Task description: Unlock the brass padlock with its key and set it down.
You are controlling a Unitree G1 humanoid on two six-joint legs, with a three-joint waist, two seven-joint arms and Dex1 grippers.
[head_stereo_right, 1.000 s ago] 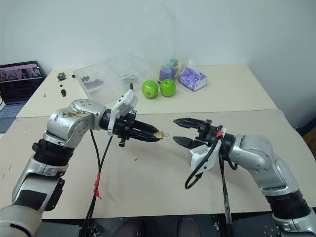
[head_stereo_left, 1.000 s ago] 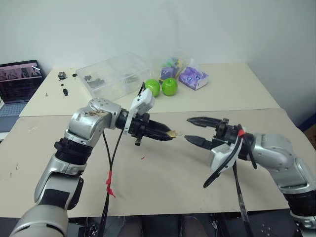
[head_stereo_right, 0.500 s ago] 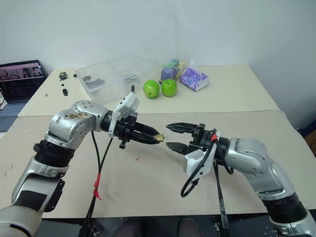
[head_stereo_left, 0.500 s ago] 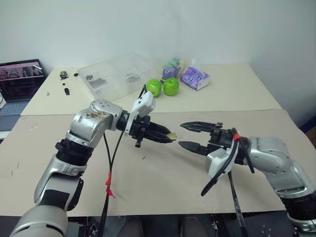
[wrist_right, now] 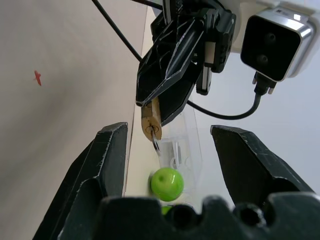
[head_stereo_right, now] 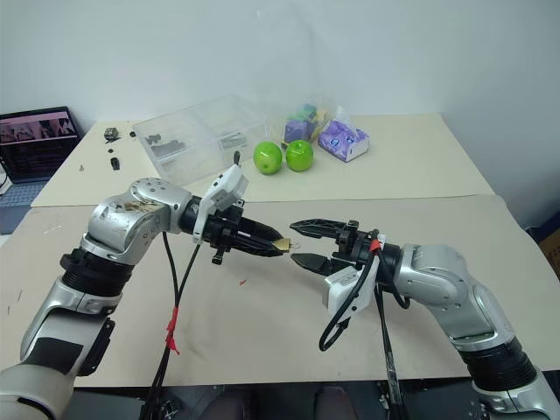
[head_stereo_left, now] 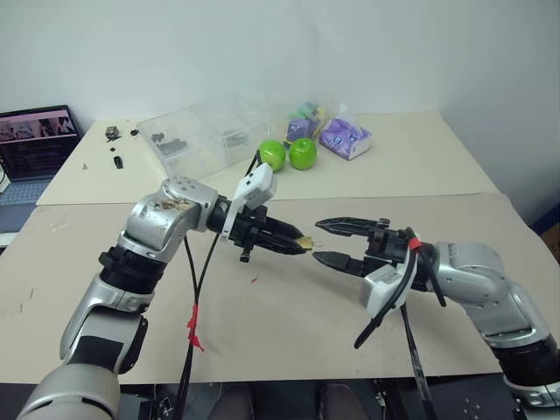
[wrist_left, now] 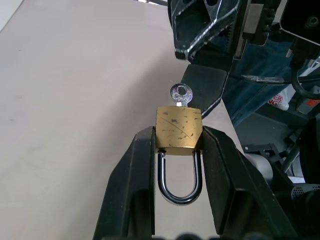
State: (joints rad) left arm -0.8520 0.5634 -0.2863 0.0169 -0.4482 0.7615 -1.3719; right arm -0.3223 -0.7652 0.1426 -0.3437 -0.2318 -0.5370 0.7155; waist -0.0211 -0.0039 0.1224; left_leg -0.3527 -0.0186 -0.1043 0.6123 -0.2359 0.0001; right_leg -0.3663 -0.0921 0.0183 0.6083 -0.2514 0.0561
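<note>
A beige table (head_stereo_left: pixel 289 332) spans the near part of the scene, with a second table behind it carrying a clear plastic box (head_stereo_left: pixel 206 131), two green apples (head_stereo_left: pixel 287 155) side by side, a purple tissue pack (head_stereo_left: pixel 344 138) and, at the far left edge, an open laptop (head_stereo_left: pixel 35 144).

Above the near table the two arms face each other. The left gripper (head_stereo_left: pixel 300 243) points toward the robot's right and slightly downward; its two black fingers (wrist_left: pixel 135 185) are drawn in narrow and clamp the brass padlock (wrist_left: pixel 179 128) by its flat sides, one finger against each. The padlock sits at the fingertips, held in the air above the table, with its silver shackle (wrist_left: pixel 180 177) pointing back between the fingers toward the wrist and looking closed into the body. The key (wrist_left: pixel 180 93) stands in the padlock's outer face, its round bow projecting toward the other arm.

The right gripper (head_stereo_left: pixel 321 241) is level and aimed at the left one, jaws standing wide with nothing between them. In the right wrist view the padlock and key hang in the gap between its two fingers (wrist_right: pixel 107 155), touching neither. The fingertips lie just beside the key's bow.
</note>
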